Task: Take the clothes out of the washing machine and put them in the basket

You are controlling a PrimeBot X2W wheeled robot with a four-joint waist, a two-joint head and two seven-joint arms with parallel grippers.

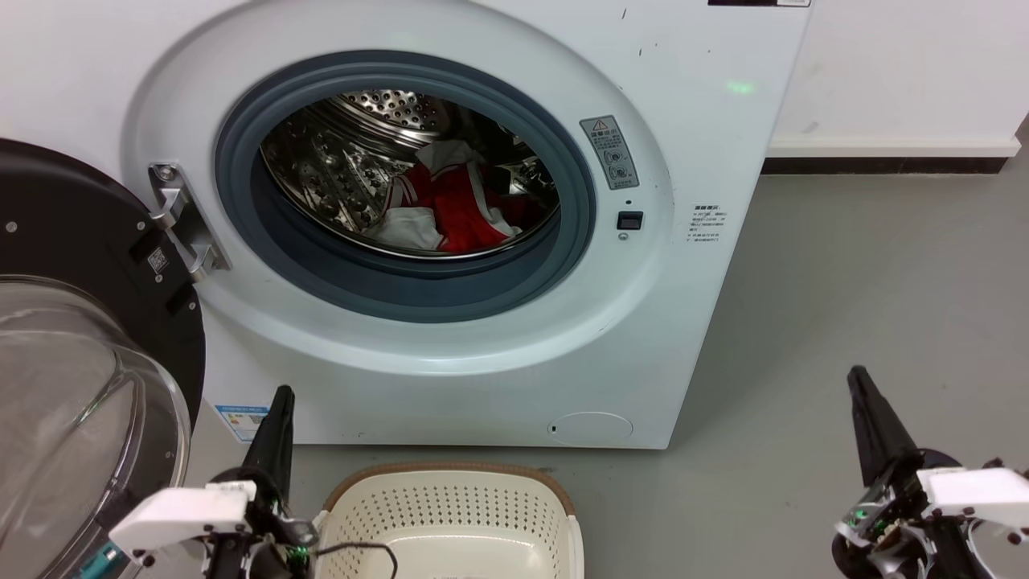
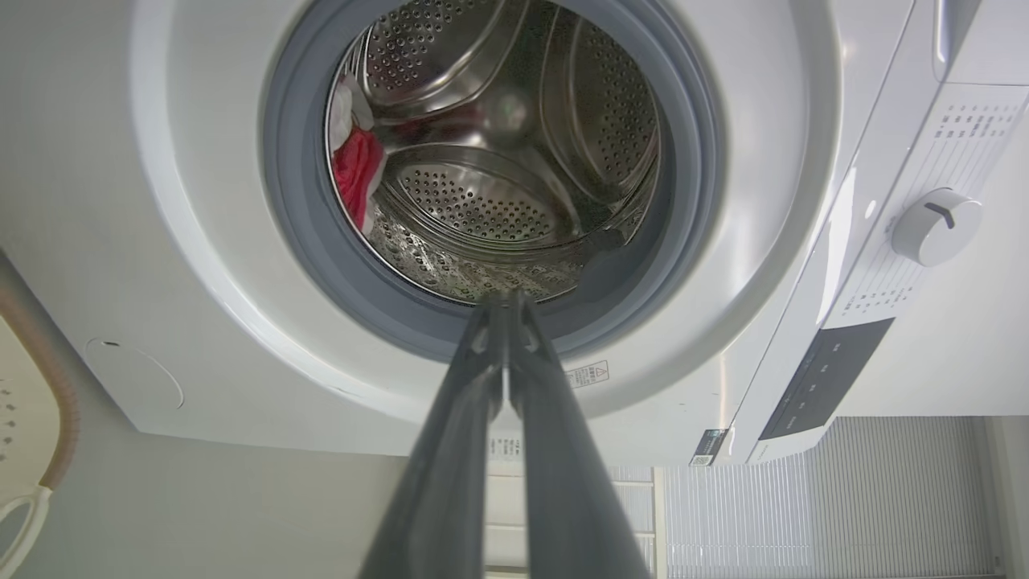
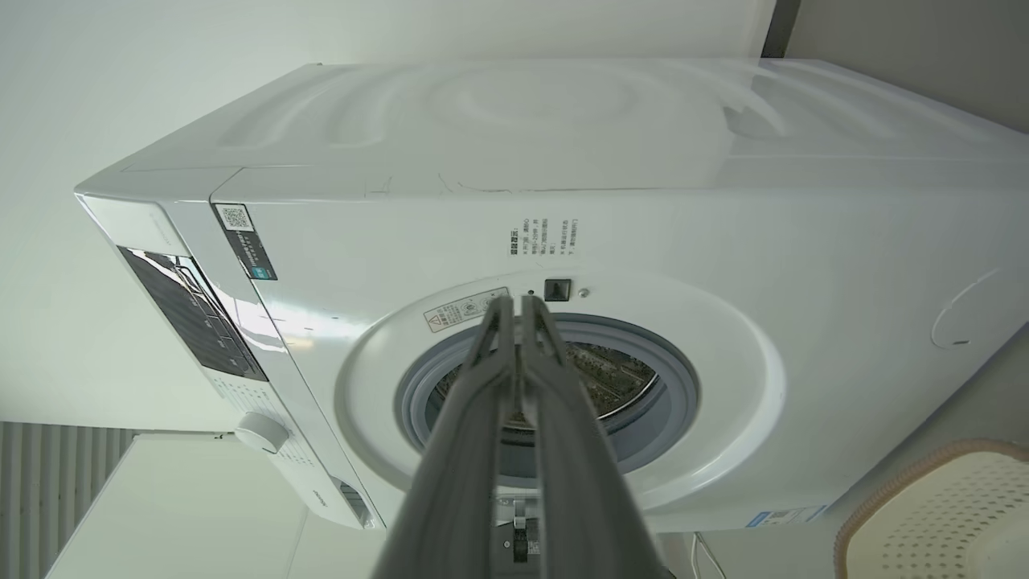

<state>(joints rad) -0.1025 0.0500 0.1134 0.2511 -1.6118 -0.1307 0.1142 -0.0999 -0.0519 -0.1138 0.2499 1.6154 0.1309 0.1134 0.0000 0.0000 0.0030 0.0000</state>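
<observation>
Red and white clothes lie low in the steel drum of the white washing machine, whose door stands swung open at the left. A slice of the clothes shows at the drum's left side in the left wrist view. The cream basket sits on the floor in front of the machine, with nothing inside that I can see. My left gripper is shut beside the basket's left rim, holding nothing. Off to the right, my right gripper hovers shut over the floor, also holding nothing.
Grey floor stretches right of the machine to a white wall with a dark skirting. The open door's glass bowl bulges close to my left arm. A white cabinet stands by the machine's control panel side.
</observation>
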